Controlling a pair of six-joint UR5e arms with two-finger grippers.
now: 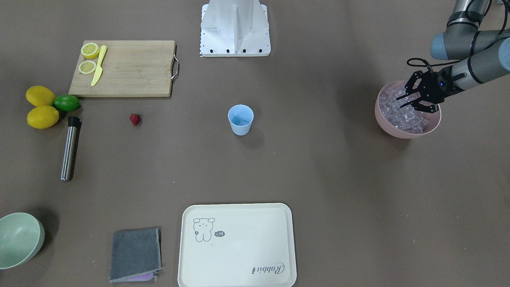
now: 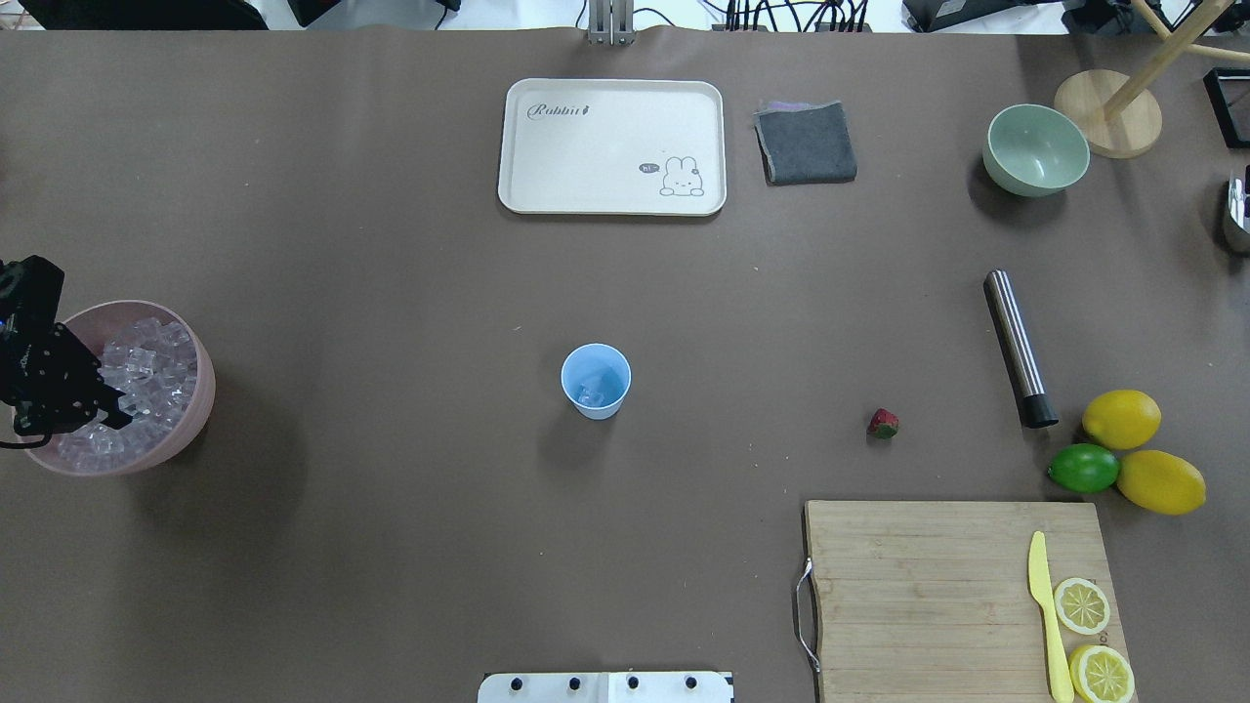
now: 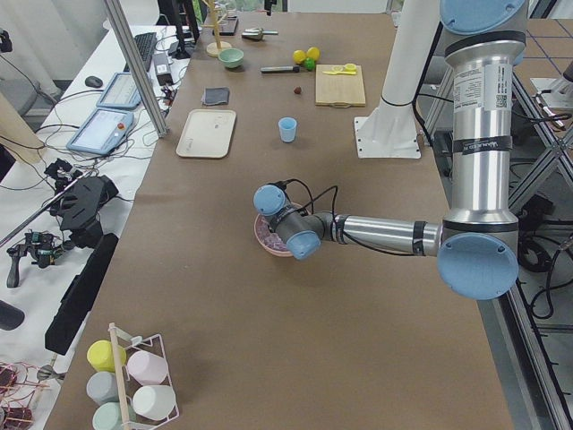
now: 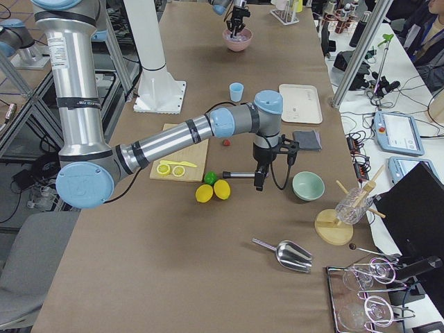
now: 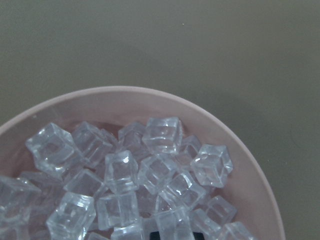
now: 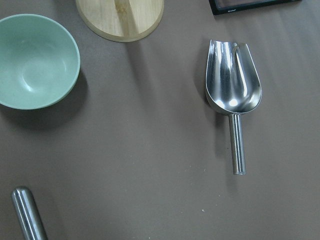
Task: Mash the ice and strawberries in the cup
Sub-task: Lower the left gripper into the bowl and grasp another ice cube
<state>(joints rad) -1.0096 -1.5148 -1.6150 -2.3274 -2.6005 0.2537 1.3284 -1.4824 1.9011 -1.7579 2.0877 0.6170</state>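
Ice cubes (image 2: 146, 366), small, clear and glassy, are filling a big round pink plastic bowl (image 2: 202, 405) at the left end of the brown counter (image 2: 391, 293), going by the overhead view. The left pincer (image 1: 399, 102) is dipping into that heap from the bowl's outer side. Its black fingers are standing nearly closed, tips down among the cubes; whether a cube is sitting between them I cannot tell. Well to the right, near the counter's middle, the small light-blue tapered plastic cup (image 2: 596, 381) is standing upright and alone, with what is looking like a clear cube lying in its bottom. Farther right, the small red strawberry with a green cap (image 2: 883, 423) is lying on the bare counter, apart from the cup and near a bamboo cutting board (image 2: 928, 586). Beyond it a brushed-steel cylinder with a black tip (image 2: 1018, 349) is lying flat near two yellow lemons (image 2: 1121, 418) and a green lime (image 2: 1083, 468). The right pincer (image 4: 258, 182) is hanging just beside that fruit, pointing down; it is standing wide open.
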